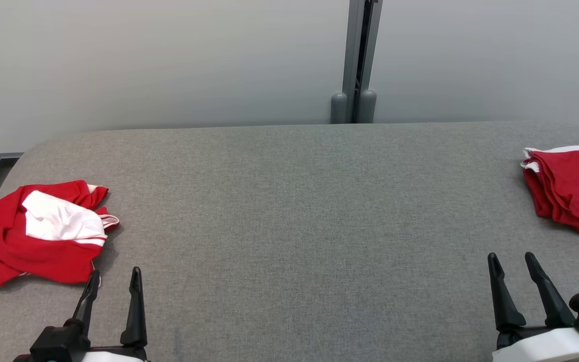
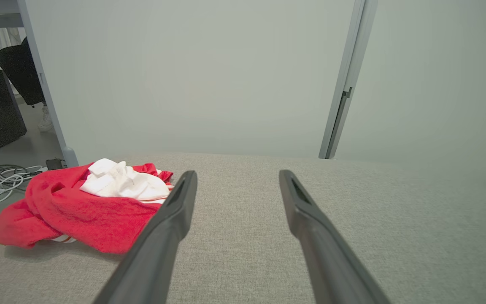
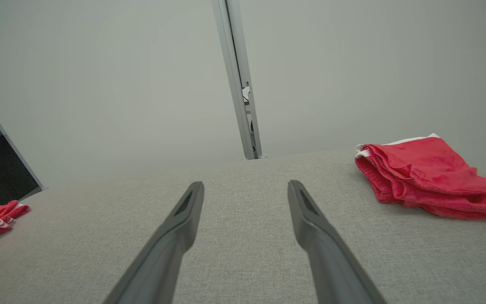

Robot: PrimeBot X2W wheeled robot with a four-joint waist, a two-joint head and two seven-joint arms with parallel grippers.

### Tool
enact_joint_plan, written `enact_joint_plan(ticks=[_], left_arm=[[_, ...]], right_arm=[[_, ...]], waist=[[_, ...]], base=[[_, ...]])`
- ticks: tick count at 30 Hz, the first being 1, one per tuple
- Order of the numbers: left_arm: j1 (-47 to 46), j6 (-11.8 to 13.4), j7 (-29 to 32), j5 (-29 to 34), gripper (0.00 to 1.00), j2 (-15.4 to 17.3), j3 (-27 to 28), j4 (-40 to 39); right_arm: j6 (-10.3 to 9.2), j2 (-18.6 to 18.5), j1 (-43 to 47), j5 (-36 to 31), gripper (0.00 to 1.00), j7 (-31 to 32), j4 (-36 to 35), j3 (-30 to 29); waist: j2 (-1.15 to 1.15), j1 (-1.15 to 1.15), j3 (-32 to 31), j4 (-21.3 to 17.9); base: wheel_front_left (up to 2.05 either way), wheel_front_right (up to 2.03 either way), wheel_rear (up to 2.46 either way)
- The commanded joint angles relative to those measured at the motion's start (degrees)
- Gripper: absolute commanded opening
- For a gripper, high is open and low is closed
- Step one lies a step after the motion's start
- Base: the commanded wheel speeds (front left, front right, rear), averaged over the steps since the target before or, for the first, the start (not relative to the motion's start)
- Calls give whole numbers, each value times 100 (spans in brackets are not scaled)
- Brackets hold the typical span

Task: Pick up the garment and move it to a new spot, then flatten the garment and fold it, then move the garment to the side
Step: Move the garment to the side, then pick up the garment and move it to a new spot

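The crumpled garment [image 1: 33, 236] lies at the bench's [image 1: 294, 226] near left edge, just left of and slightly beyond the left hand [image 1: 114, 274], which is spread and empty, and judged the nearer. The right hand [image 1: 510, 257], likewise spread, is placed well apart, beside a folded red garment [image 1: 571, 196].

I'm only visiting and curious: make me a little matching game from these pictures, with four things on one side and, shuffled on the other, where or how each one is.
Things:
1. crumpled garment
2. folded garment
3. left tool
4. grey post

Places and states:
A. upright, behind the far edge of the table
B. right end of the table, stacked flat, red with white trim
C. lower left of the head view, open, holding nothing
D. left end of the table, bunched up, red with a white patch

Pairs: 1-D, 2-B, 3-C, 4-A.
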Motion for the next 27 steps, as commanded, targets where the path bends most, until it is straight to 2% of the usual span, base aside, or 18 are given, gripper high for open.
enact_joint_plan(ticks=[1, 14, 27], left_arm=[[50, 24, -1, -21, 100, 16, 36, -18], [126, 117, -1, -23, 100, 17, -48, -21], [44, 128, -1, 51, 100, 17, -77, 7]], right_arm=[[1, 30, 111, -40, 100, -29, -100, -74], [1, 242, 359, -174, 100, -29, -307, -109], [1, 278, 368, -215, 100, -29, -269, -125]], waist=[[0, 0, -6, -12], [0, 0, -37, -94], [0, 0, -44, -122]], base=[[0, 0, 0], [0, 0, 0], [0, 0, 0]])
